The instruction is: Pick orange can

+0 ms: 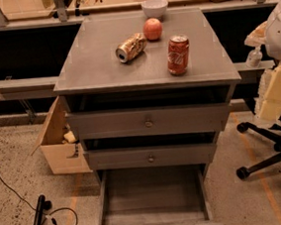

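The orange can (132, 47), golden-orange with pale mottling and silver ends, lies on its side on the grey cabinet top (96, 64), left of centre, with one silver end facing front-left. My gripper is in view at the right edge. A white rounded shape (279, 26) at the right edge is part of my arm; it is well to the right of the can.
A red cola can (178, 55) stands upright to the can's right. A red-orange apple (153, 29) and a white bowl (155, 7) sit behind it. The cabinet's bottom drawer (154, 203) is pulled open. A cardboard box (59, 142) stands at the left and a chair base (275, 146) at the right.
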`<state>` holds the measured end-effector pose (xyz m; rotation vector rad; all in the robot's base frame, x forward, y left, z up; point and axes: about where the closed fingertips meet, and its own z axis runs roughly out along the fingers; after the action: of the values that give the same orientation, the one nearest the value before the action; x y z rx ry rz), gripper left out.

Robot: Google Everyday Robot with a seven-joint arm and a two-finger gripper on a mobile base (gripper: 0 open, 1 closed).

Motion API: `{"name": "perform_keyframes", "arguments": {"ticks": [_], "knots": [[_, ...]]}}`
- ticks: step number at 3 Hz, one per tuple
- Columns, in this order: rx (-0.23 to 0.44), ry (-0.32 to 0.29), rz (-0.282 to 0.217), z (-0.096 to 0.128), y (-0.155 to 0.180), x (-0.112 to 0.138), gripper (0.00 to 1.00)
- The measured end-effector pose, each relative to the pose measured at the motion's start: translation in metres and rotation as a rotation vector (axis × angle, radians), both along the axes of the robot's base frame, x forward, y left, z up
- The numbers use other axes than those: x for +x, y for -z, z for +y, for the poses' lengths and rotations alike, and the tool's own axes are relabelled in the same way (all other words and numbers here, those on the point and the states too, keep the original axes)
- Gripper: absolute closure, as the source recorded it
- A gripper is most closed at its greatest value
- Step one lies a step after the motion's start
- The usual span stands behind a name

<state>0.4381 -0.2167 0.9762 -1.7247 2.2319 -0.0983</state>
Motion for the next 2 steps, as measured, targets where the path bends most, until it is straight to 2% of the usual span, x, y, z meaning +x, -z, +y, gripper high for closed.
{"name": "perform_keyframes", "arguments": {"ticks": [1, 2], "knots": [[0.0, -0.001, 0.0, 0.0, 0.0, 0.0, 0.0], [-0.03, -0.114, -0.011, 0.011, -0.009, 0.013, 0.0]]}}
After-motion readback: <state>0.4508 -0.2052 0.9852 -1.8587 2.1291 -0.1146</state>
